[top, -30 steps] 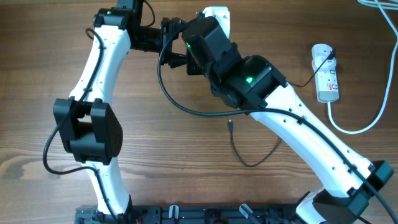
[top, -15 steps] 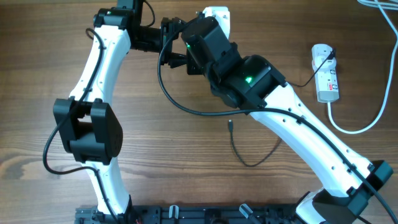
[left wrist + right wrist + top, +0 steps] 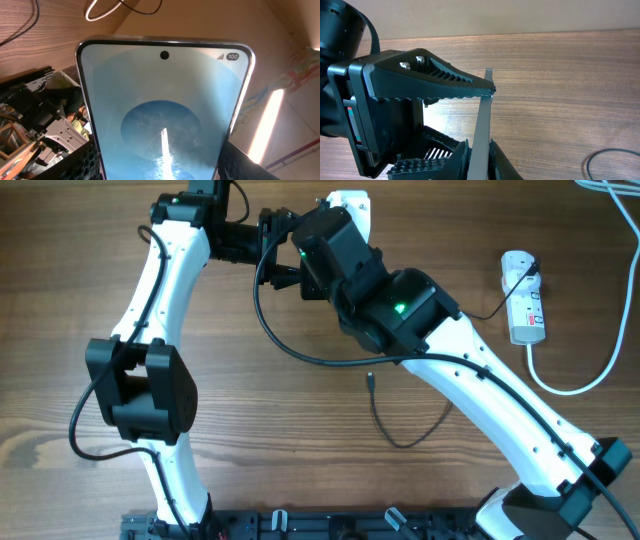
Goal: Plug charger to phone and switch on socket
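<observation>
The phone (image 3: 165,100), showing "100" in its status bar, is held above the tabletop (image 3: 560,75), with the left claw (image 3: 160,167) clamped across its width and the right claw (image 3: 479,154) pinching its faces.

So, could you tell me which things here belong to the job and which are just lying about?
Job: flat blue-screened phone, thin black charger cable, white elongated power-strip socket.
Not part of it: brown wooden table, black rail at its near edge.
</observation>
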`<action>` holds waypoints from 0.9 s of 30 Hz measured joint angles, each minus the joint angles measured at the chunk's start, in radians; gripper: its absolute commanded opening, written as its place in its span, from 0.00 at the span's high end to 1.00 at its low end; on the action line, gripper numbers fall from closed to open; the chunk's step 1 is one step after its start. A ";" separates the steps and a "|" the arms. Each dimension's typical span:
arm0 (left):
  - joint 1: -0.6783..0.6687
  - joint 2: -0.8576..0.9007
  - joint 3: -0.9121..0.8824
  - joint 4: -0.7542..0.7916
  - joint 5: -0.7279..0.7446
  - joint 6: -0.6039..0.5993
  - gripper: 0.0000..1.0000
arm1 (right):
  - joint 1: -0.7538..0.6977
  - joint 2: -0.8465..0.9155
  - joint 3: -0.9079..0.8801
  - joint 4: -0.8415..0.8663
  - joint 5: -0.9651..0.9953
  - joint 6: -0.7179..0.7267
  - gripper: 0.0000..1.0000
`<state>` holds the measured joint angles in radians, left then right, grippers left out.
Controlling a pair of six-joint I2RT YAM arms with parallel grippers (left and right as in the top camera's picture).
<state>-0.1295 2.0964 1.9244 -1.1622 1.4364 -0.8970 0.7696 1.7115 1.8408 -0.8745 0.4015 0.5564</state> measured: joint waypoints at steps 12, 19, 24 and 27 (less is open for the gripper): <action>0.002 0.000 0.000 0.000 0.000 0.000 0.29 | -0.001 0.000 0.000 -0.004 0.000 0.019 0.93; 0.003 0.000 0.000 0.001 0.001 -0.004 0.07 | -0.001 0.000 0.000 -0.007 -0.001 0.038 0.95; 0.003 0.000 0.000 0.003 0.005 -0.011 0.00 | -0.001 0.006 0.000 -0.008 0.009 0.158 0.96; 0.003 0.000 0.000 0.003 0.008 -0.010 0.01 | -0.001 0.007 0.000 -0.008 0.053 0.286 0.96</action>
<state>-0.1268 2.0960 1.9244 -1.1595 1.4441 -0.9073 0.7689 1.7184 1.8408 -0.8829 0.4545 0.8421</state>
